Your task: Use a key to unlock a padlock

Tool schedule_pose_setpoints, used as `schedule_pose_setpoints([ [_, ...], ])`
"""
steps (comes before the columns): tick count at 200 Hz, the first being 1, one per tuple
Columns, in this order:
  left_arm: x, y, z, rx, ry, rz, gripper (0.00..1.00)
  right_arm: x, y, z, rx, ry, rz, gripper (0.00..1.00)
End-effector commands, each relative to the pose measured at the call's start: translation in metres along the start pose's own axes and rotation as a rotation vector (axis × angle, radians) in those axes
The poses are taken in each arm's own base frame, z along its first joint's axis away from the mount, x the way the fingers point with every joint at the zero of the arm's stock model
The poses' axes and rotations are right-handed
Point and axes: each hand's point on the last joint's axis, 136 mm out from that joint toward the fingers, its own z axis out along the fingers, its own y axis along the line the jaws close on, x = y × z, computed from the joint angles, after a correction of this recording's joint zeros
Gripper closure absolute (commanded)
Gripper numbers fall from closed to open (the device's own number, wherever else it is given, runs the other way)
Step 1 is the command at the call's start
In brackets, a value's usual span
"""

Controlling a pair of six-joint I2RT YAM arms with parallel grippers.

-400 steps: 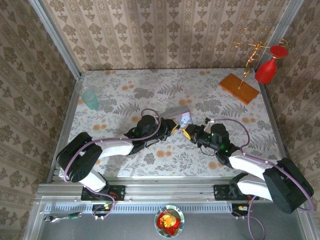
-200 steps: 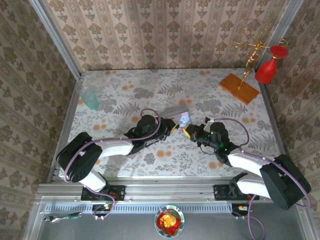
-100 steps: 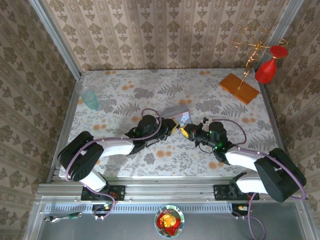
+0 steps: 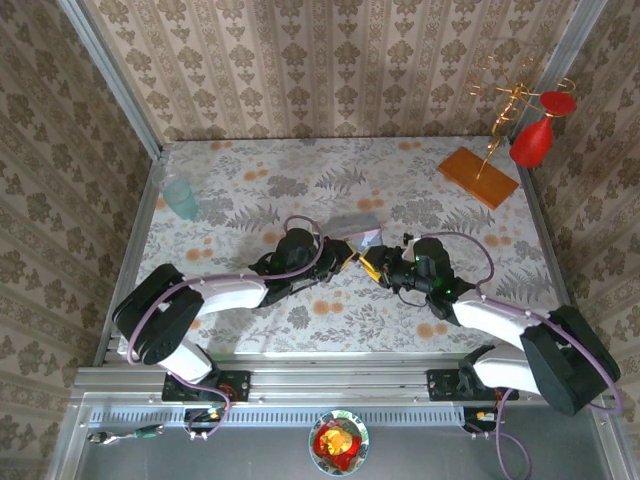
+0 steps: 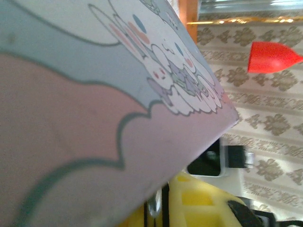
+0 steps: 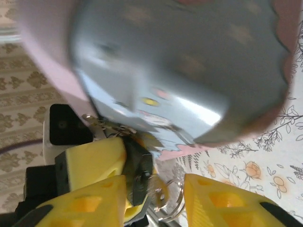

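Where my two arms meet over the flowered table point(image 4: 300, 170), the left gripper point(image 4: 346, 255) and the right gripper point(image 4: 372, 262) point at each other with their tips almost touching. The pastel tin point(image 4: 356, 226) lies just beyond both of them.

Right wrist view: I see the right gripper's two yellow fingers point(image 6: 222, 201) standing apart, with a moderate gap between them and nothing clamped. The padlock point(image 6: 138, 172), small and dark, sits in that gap, close to one finger and clear of the other. A key point(image 6: 152, 183) shows at the padlock's near end, and a thin wire ring point(image 6: 171, 201) hangs from it between the fingers. I cannot tell how deep the key sits. The tin point(image 6: 180, 61) is tilted just past the fingertips, its lower edge close behind the padlock.

From the far side of the padlock, one of the left gripper's yellow fingers point(image 6: 94, 158) reaches in and lies against the padlock's body. I read the left gripper as narrow and closed on the padlock, holding it up off the table in front of the right gripper.

Left wrist view: the tin's cartoon-printed face point(image 5: 94, 94) stands very near, directly ahead of the left gripper. A yellow finger point(image 5: 199, 203) shows below the tin's corner, and I cannot tell which gripper it belongs to.
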Motion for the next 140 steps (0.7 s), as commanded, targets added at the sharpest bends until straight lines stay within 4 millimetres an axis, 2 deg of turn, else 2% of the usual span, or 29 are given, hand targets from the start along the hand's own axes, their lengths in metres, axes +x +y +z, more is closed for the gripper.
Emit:
schedule_pose_setpoints([
  [1, -0.014, 0.001, -0.013, -0.046, -0.017, 0.084, 1.0, -0.001, -0.024, -0.015, 0.16, -0.024, -0.235, 0.54],
  [16, -0.023, 0.011, -0.018, -0.075, -0.034, 0.083, 1.0, -0.005, -0.038, -0.027, 0.229, -0.055, -0.324, 0.52],
  [38, -0.027, 0.019, -0.023, -0.114, -0.031, 0.108, 1.0, -0.005, -0.041, -0.04, 0.244, -0.077, -0.438, 0.52],
  [65, -0.028, 0.027, -0.029, -0.171, -0.014, 0.151, 1.0, -0.003, -0.031, -0.055, 0.224, -0.108, -0.581, 0.49],
  [76, -0.028, 0.033, -0.034, -0.204, -0.014, 0.172, 1.0, -0.002, -0.027, -0.061, 0.208, -0.136, -0.648, 0.4],
  [93, -0.03, 0.043, -0.043, -0.252, -0.017, 0.18, 1.0, 0.001, -0.02, -0.069, 0.181, -0.181, -0.783, 0.4],
  [108, -0.032, 0.052, -0.049, -0.273, -0.014, 0.167, 1.0, 0.006, -0.016, -0.075, 0.163, -0.215, -0.922, 0.28],
  [121, -0.031, 0.059, -0.052, -0.285, -0.013, 0.161, 1.0, 0.014, -0.01, -0.078, 0.134, -0.227, -1.052, 0.27],
  [140, -0.029, 0.063, -0.054, -0.299, 0.001, 0.165, 1.0, 0.023, -0.002, -0.079, 0.087, -0.253, -1.156, 0.27],
])
